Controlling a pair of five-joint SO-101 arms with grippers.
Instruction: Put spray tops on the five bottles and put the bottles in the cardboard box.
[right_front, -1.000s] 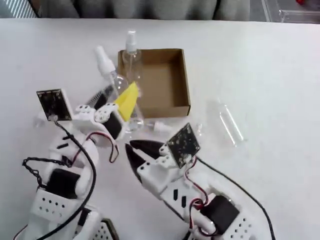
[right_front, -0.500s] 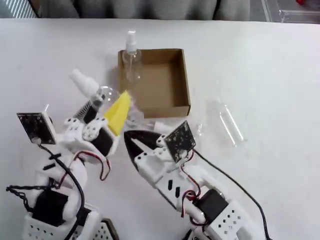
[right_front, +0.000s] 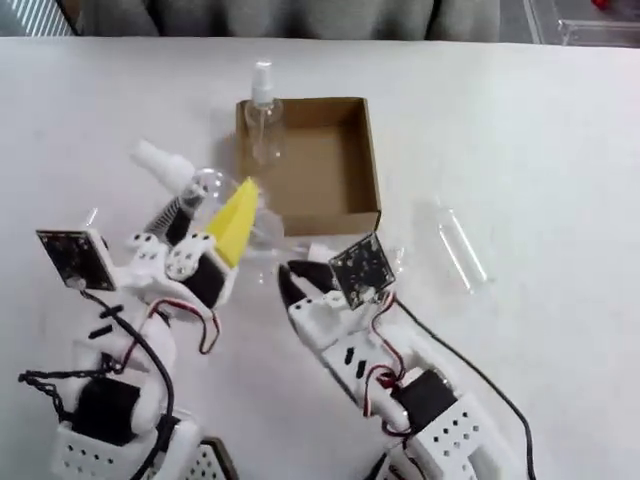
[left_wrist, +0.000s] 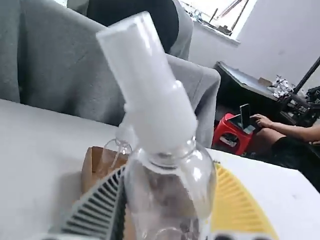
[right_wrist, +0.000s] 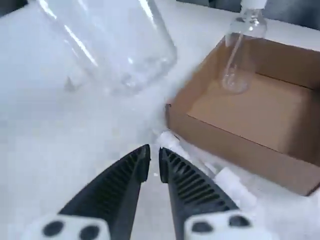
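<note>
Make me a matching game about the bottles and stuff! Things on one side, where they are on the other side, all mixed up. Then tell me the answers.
Things
1. Tilted bottle with a spray top
2. Upright bottle with a spray top
3. Bottle with no top
4. Loose spray top

Places
A. Standing inside the cardboard box
B. Held in the left gripper
C. Lying on the table, to the right of the box
D. On the table by the box's near wall, just ahead of the right gripper

Pairs: 1-B, 2-A, 3-C, 4-D
</note>
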